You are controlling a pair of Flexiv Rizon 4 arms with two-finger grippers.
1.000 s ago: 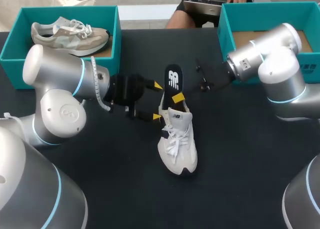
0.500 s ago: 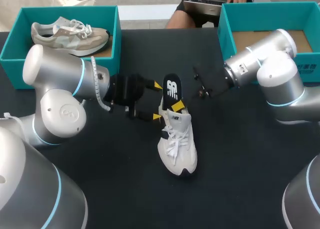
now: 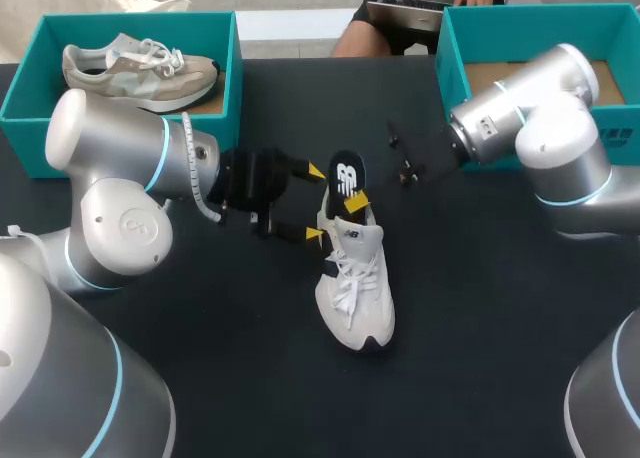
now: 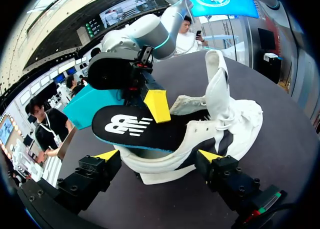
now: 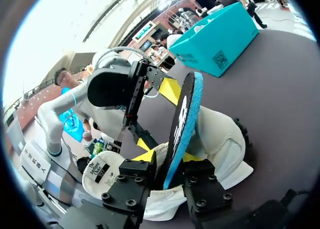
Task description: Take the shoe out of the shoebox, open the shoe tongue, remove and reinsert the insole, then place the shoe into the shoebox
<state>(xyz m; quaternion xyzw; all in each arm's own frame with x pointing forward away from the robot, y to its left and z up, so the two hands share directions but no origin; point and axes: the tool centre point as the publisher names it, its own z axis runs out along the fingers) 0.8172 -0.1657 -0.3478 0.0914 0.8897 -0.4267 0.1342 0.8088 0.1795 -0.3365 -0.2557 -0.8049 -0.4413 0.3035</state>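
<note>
We log the shoe (image 3: 355, 288) mid-table (image 3: 480, 308), toe toward the near edge. The insole (image 3: 346, 175) stands out of its heel, clamped in the right gripper (image 3: 345, 202). The left gripper (image 3: 315, 203) sits just left of the heel. The left box (image 3: 235, 68) is at the far-left corner with a second shoe (image 3: 140, 63) in it, and the right box (image 3: 450, 68) is at the far-right corner.

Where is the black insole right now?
In the head view the insole is in the middle of the table, sticking up out of the heel of the white shoe, pinched by the right gripper.
</note>
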